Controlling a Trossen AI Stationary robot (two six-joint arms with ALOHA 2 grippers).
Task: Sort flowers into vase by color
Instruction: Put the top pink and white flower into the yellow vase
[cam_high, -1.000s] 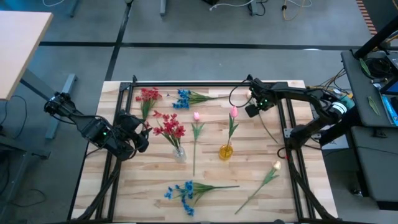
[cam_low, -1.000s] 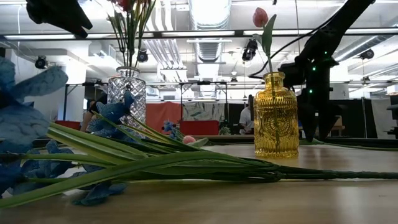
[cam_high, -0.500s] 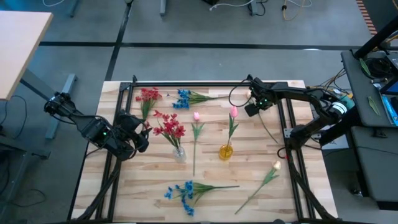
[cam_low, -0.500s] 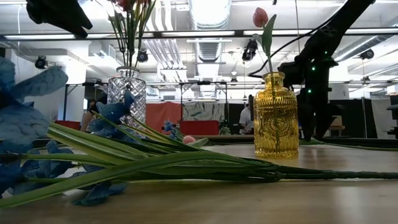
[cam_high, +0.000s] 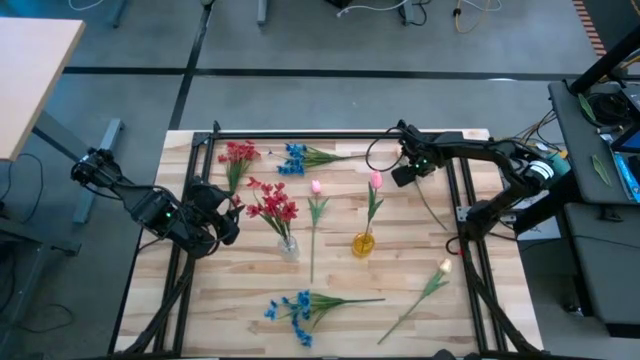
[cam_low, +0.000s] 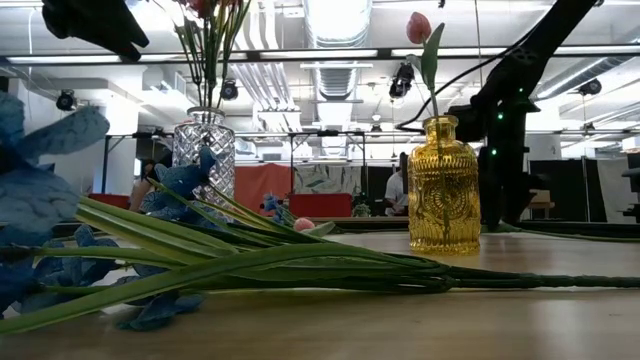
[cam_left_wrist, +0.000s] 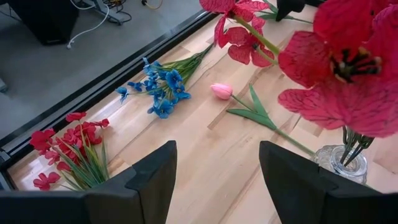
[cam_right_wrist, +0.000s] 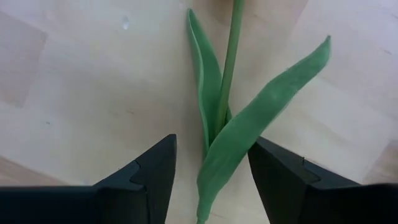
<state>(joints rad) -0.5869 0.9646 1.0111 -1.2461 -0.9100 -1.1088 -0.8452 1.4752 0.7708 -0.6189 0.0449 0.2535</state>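
My right gripper (cam_high: 400, 174) (cam_right_wrist: 214, 180) points down at the table's far right. Its open fingers stand either side of the green stem (cam_right_wrist: 231, 56) and leaves (cam_right_wrist: 249, 137) of a flower lying on the wood; its blossom does not show. A clear vase (cam_high: 288, 248) holds red flowers (cam_high: 272, 205). A yellow vase (cam_high: 363, 243) holds a pink tulip (cam_high: 376, 181). My left gripper (cam_high: 228, 212) (cam_left_wrist: 214, 180) hangs open and empty, raised, left of the clear vase. My right gripper comes at the flower from above with one finger on each side of the stem and leaves. A broad leaf (cam_right_wrist: 239, 155) reaches close to one finger (cam_right_wrist: 280, 180). Whether they touch I cannot tell. The flower lies flat on the table.
Loose flowers lie about the table: a red spray (cam_high: 238, 153) and a blue spray (cam_high: 293, 160) at the far edge, a pink tulip (cam_high: 316, 187) in the middle, a blue spray (cam_high: 290, 308) and a cream tulip (cam_high: 443, 267) near the front. A black frame (cam_high: 300, 135) borders the table.
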